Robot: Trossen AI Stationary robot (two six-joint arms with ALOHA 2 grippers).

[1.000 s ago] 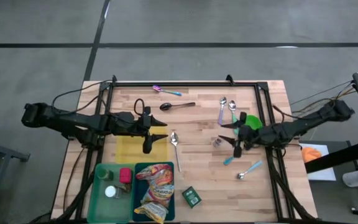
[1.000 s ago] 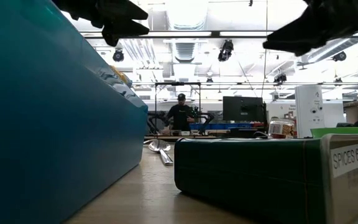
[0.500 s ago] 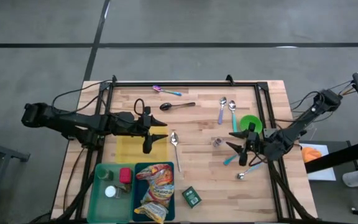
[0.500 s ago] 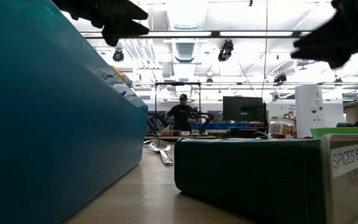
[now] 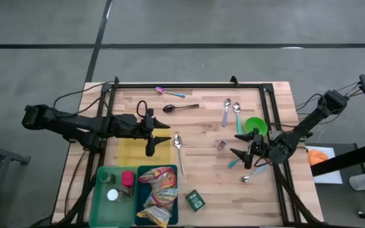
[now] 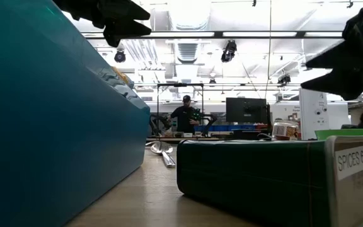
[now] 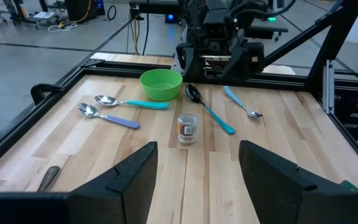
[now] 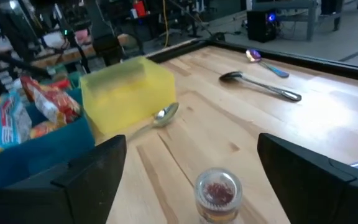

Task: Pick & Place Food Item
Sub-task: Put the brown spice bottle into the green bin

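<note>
The left dark two-finger end effector (image 5: 149, 133) hovers with fingers parted, empty. The right dark two-finger end effector (image 5: 241, 147) hangs low, fingers spread wide, holding nothing.

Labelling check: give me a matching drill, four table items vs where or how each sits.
Items:
1. snack bag
2. spice jar
3. green bowl
4. spice tin

Places:
A. bare wood, beside the teal bin
B. in the teal bin
C. upright, ahead of the open right gripper
D. near the table's right rail, by two spoons

Pairs: 1-B, 2-C, 3-D, 4-A
</note>
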